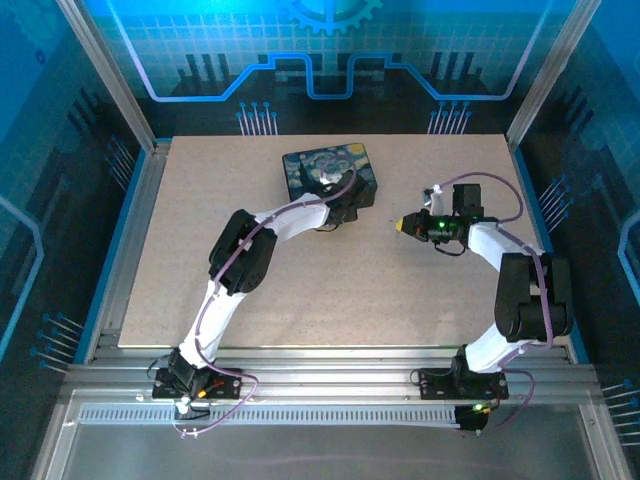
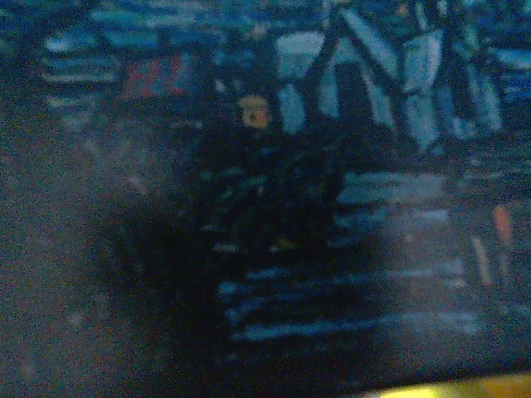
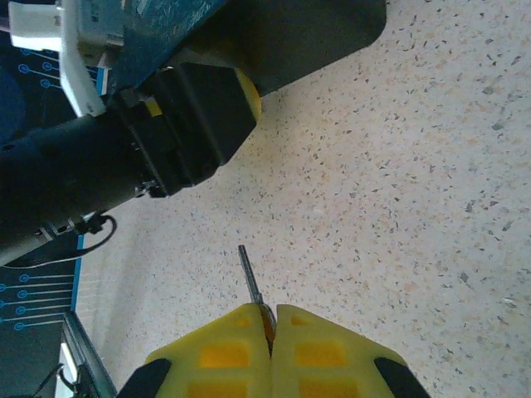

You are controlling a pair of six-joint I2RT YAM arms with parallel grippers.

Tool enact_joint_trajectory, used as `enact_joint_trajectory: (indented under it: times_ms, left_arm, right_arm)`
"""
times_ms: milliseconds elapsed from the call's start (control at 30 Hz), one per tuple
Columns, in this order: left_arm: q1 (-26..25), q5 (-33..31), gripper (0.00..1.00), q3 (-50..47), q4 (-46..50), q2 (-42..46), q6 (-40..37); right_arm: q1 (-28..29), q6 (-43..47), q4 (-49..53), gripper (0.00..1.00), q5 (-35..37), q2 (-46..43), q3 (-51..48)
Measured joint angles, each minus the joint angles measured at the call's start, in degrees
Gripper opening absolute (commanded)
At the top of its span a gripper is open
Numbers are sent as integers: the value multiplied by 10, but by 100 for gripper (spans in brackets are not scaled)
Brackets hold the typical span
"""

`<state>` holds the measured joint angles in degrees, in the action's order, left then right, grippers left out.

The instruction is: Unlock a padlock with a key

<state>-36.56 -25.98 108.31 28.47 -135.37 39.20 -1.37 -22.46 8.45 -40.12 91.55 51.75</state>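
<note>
From above we see the box point(image 1: 325, 170) at the far middle of the table point(image 1: 300, 290), its painted lid on, so whatever is inside is hidden. The left gripper point(image 1: 343, 208) sits at the box's near right edge. The right gripper point(image 1: 403, 226) points left toward it, a little apart.

The key is too small to pick out from above. The right wrist view shows it: the key point(image 3: 250, 276) is pinched between the yellow fingers point(image 3: 224, 352), which are pressed together on it. Its thin shaft sticks out over bare table and its bow is hidden between the pads. That view also catches the left gripper point(image 3: 195, 124) against the dark box point(image 3: 315, 33).

The left wrist view is dim and blurred. We make out the lid's point(image 2: 398, 75) blue strokes close up and a dark shape at centre. We cannot tell whether the left gripper is apart or together.
</note>
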Motion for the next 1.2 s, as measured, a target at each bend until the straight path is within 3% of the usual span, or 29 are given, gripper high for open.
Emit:
enact_joint_trajectory:
  times_ms: [133,400,567,733,833,1067,1200]
  left_arm:
    - [0,-17,52,23,14,-17,8]
    - [0,-32,28,53,30,-35,7]
    - [0,-31,13,58,43,-36,-5]
    - [0,0,4,67,70,-34,-21]
    - [5,55,0,67,105,-19,-31]
    - [48,277,0,30,167,60,-4]
    - [75,363,0,19,180,104,18]
  right_arm:
    - [3,0,-2,0,-10,0,0]
    - [3,5,-9,0,-22,0,0]
    - [5,13,-10,0,-24,0,0]
    - [22,24,-10,0,-25,-4,-12]
    - [34,25,-10,0,-26,-13,-38]
    - [61,13,-21,0,-28,-36,-78]
    - [63,-5,-37,0,-41,-59,-96]
